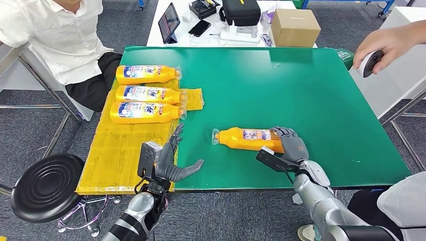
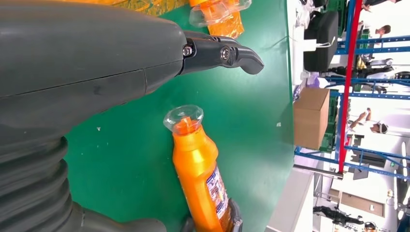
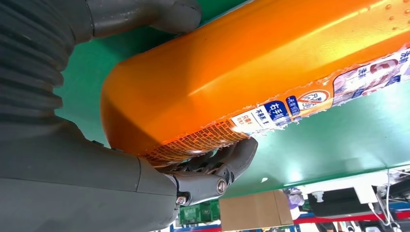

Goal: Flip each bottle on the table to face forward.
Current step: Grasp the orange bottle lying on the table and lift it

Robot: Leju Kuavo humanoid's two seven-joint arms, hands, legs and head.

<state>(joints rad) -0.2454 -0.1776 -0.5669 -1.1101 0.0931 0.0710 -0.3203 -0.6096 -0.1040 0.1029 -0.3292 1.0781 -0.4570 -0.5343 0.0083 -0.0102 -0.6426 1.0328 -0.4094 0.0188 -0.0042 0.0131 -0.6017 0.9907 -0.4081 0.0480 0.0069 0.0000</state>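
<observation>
So three orange bottles (image 1: 145,92) are already lined up on the yellow mat (image 1: 125,150) along the left side of the counter (image 1: 311,90), blue-and-white labels showing, so I'd call those done. The fourth bottle (image 1: 246,138) lies on its side near the front edge, about mid-counter, cap pointing toward the mat. The right hand (image 1: 290,145) is wrapped around its base end, fingers (image 3: 212,166) curled under the label, so the flip looks to be mid-way at best. The left hand (image 1: 171,158) hovers at the mat's inner edge, fingers spread, holding nothing. The counter is covered in green. Behind the far edge sits a white table with a cardboard box (image 1: 294,27), a tablet and a black case. People sit at both sides, on grey carpet.
</observation>
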